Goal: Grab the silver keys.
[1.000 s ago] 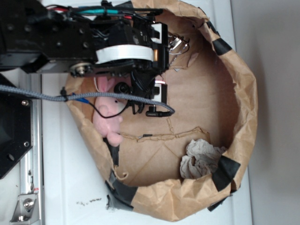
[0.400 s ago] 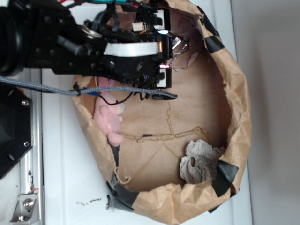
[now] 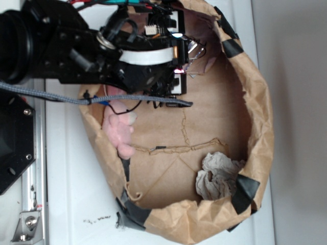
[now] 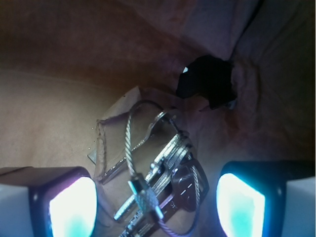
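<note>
The silver keys (image 4: 165, 170) lie on the brown paper floor, strung on a thin wire cable loop with a knurled clasp. My gripper (image 4: 155, 207) is open just over them. One glowing pad (image 4: 71, 207) stands left of the bunch and the other (image 4: 239, 202) right of it, and neither touches the metal. In the exterior view the keys (image 3: 195, 49) glint at the top of the paper bag, just beyond my gripper (image 3: 180, 56) at the end of the black arm.
A crumpled brown paper bag (image 3: 261, 127) with black tape patches walls in the area. A pink plush bunny (image 3: 120, 131) lies by its left wall under the arm. A grey-beige paper wad (image 3: 217, 176) sits at the lower right. A dark hole (image 4: 205, 84) shows in the paper behind the keys.
Over the last second the arm moved slightly toward the keys and the bag's rim shifted. In the last half second almost nothing moved.
</note>
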You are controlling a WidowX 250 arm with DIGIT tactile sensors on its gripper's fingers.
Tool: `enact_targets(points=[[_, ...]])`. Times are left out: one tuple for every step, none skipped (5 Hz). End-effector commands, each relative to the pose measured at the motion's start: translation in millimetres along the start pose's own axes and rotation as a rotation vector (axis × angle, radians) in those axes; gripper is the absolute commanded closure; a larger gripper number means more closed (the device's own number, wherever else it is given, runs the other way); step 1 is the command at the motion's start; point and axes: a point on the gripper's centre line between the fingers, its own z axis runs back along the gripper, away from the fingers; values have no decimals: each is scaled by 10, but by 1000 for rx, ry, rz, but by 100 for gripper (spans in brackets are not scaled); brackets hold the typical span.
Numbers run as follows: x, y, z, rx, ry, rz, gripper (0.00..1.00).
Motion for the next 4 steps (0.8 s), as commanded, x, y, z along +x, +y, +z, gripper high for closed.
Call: enact_targets(points=[[65,-87,-37,24,-29,-21,0],[31,-115,-85,41,-23,2,100],[36,-114,-88,37,-20,8,100],[35,-107,-79,36,-23,9,100]])
